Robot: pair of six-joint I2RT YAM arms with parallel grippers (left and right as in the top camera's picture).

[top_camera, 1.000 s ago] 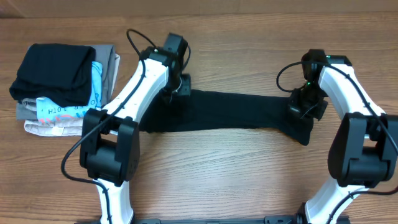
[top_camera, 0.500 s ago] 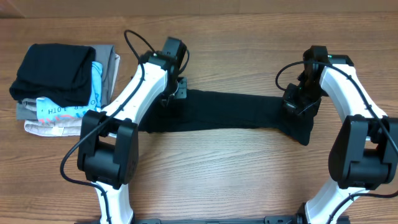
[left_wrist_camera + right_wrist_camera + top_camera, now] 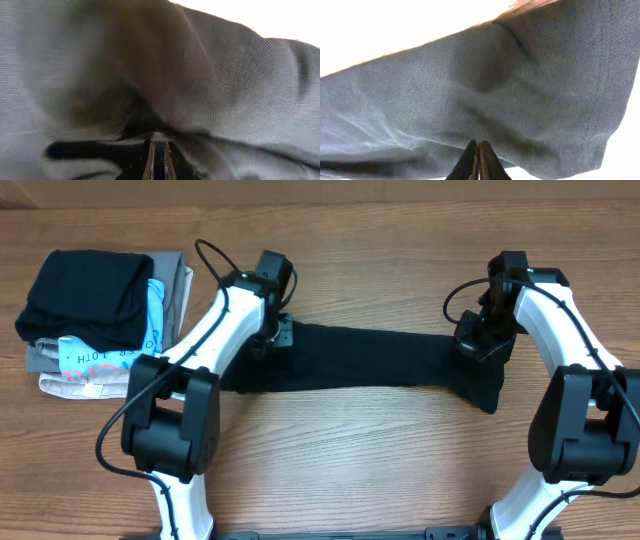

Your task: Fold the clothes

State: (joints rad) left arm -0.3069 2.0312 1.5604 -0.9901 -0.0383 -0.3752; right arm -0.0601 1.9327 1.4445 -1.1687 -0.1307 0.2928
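Both arms reach fwd, L fingers [image 3: 149, 161] pinched on shirt, R fingers [image 3: 469, 163] shut, empty, over shirt [image 3: 370, 356]

- At your far left lies a stack of folded garments [image 3: 104, 322].
- On top you see a black folded piece [image 3: 85, 295].
- Under it you find a light-blue-and-white printed piece [image 3: 105, 352], a grey one [image 3: 181, 280] and a pale beige one [image 3: 75, 386].
- The wooden table [image 3: 350, 465] carries all 4.

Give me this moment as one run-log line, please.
left pincer: shut on black T-shirt | right pincer: shut, empty, above black T-shirt | black T-shirt: long band between pincers
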